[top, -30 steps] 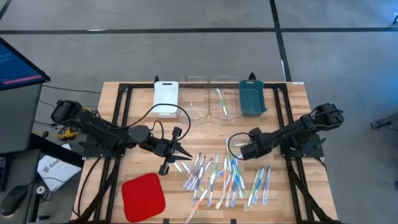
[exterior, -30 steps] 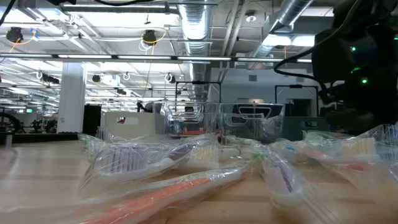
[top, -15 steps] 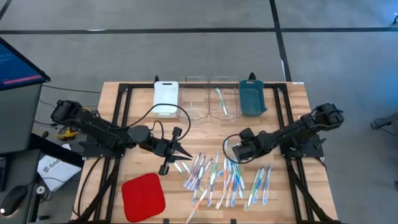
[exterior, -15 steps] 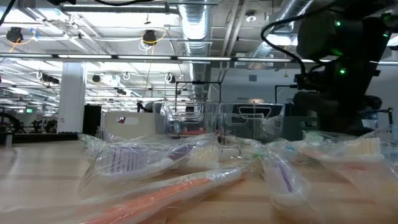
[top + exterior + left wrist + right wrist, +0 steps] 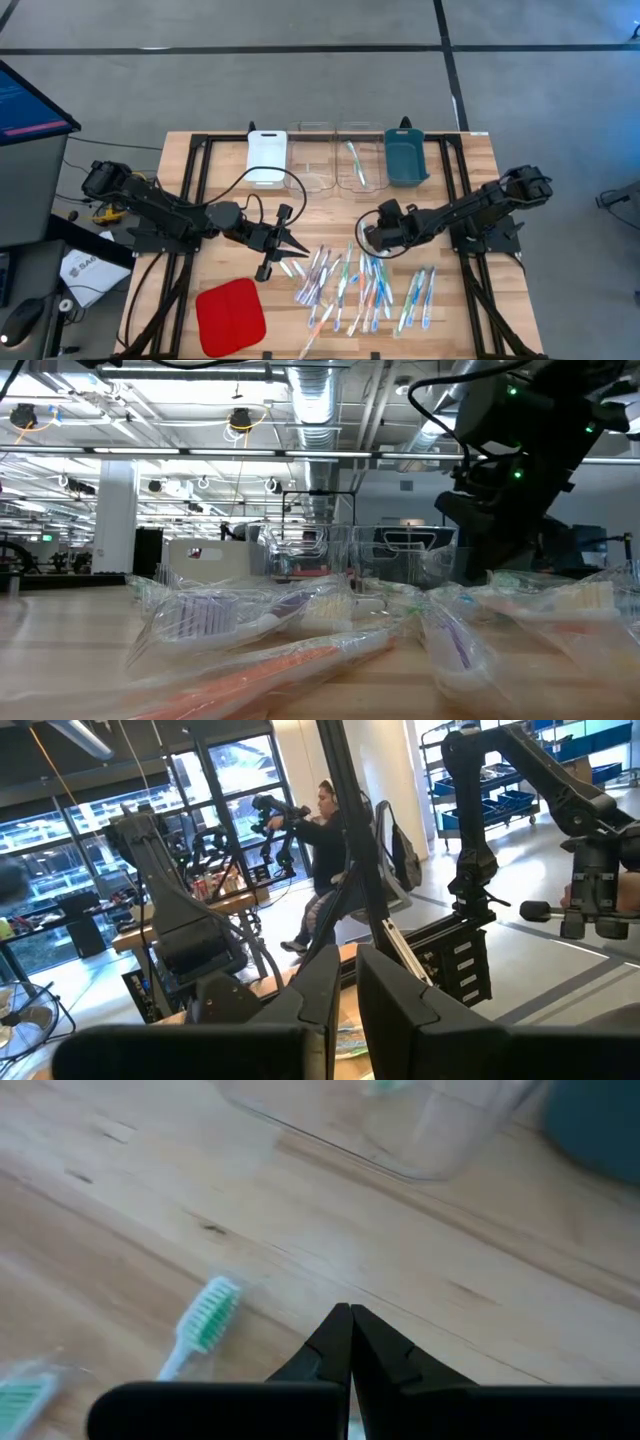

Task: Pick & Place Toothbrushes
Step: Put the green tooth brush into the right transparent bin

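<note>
- Wooden table (image 5: 470, 160) carries everything; since a second ago the right gripper (image 5: 370, 235) has slid from about 405,232 toward the table's middle, and now sits at the 12 o'clock edge of the brush pile
- Its jaws are pressed together with nothing between them; the right wrist view shows the closed tips (image 5: 348, 1325) just above bare wood, with a green-bristled brush head (image 5: 207, 1318) near them
- The left gripper (image 5: 290, 245) has not moved: it lies at 9 o'clock of the pile, jaws nearly closed, and what they hold, if anything, cannot be told
- The toothbrushes (image 5: 365, 288) lie wrapped in clear film, scattered at 6 o'clock of the table's centre, unchanged; in the low view they fill the foreground (image 5: 300, 630)
- One more toothbrush (image 5: 354, 163) lies in the right-hand clear tray (image 5: 357, 135) at 12 o'clock
- Beside it stand another clear tray (image 5: 312, 135), a white tray (image 5: 267, 158) and a teal tray (image 5: 405, 160)
- A red pad (image 5: 230, 317) lies at 7 o'clock
- In the low view the right arm (image 5: 520, 450) now blocks more of the room behind than before
- A person (image 5: 330, 850) shows beyond the table in the left wrist view
</note>
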### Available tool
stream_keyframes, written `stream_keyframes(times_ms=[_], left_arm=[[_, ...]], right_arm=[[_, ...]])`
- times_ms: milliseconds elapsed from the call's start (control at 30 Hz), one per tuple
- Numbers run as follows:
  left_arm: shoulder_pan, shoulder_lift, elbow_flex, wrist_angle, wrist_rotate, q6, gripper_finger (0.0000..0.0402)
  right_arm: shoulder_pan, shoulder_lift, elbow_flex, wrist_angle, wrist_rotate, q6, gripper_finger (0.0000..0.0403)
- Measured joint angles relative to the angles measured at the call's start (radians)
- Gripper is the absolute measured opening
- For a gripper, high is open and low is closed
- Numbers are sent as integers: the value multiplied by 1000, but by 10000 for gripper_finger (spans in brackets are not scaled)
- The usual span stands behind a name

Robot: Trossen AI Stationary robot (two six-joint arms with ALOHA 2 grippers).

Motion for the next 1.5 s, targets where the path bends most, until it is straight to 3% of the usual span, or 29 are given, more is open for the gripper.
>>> stream_keyframes(times_ms=[233,467,633,1133,1333,1500], left_arm=[[0,0,0,0,0,0,33],[0,0,0,0,0,0,33],[0,0,0,-1,0,-1,33],[0,0,0,-1,0,-2,33],[0,0,0,0,0,-2,33],[0,0,0,1,0,-3,33]], right_arm=[[-9,9,-1,10,0,0,0],[-33,134,3,119,-57,-16,0],[1,174,43,82,-59,2,0],[139,84,86,-178,-304,118,0],[219,58,81,-282,-340,227,0],[268,-8,82,-310,-278,291,0]])
